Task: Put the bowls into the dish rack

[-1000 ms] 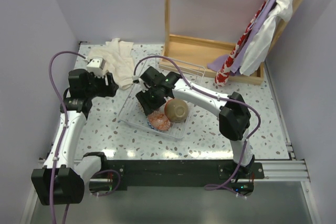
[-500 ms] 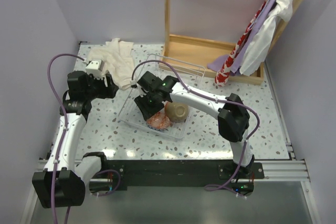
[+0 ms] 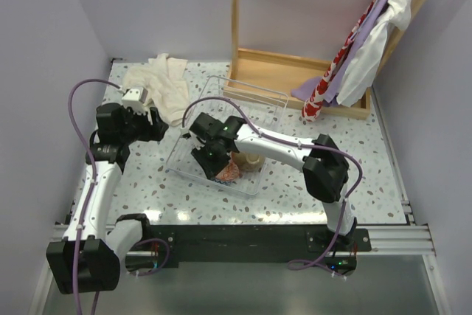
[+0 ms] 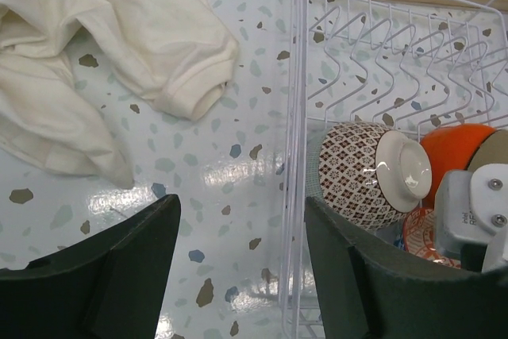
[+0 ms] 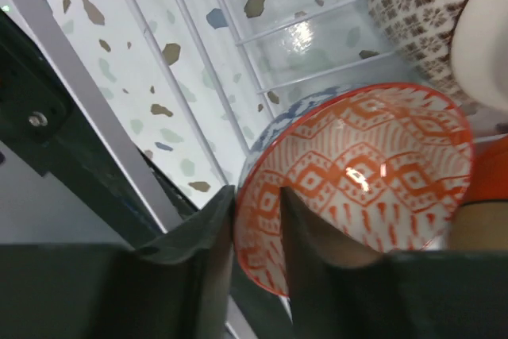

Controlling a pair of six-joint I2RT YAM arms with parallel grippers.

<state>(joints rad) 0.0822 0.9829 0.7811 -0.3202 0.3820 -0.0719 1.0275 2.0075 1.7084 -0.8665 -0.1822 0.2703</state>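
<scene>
The right gripper [image 5: 255,194] was down inside the dish rack [image 4: 295,117], at its near left corner in the top view. Its fingers straddled the rim of the orange-patterned bowl [image 5: 357,172], one finger outside the wall and one inside. The wrist view did not show whether they truly pinched it, so I cannot tell. That bowl stood tilted on its edge with its open side facing the camera. Its outside was blue-patterned.

Next to it in the rack, the brown-patterned bowl [image 4: 357,172] lay on its side against the left wall, pale foot ring facing right. A plain orange bowl [image 4: 456,152] was touching it from behind.

Over on the other side, the left gripper [image 4: 242,204] hung with its fingers spread wide and nothing between them. It was above the speckled table [image 4: 230,156], just outside the rack's left wall. The brown-patterned bowl was close by, across the wires from its right finger. A crumpled white cloth [image 4: 119,37] lay on the table beyond it.
</scene>
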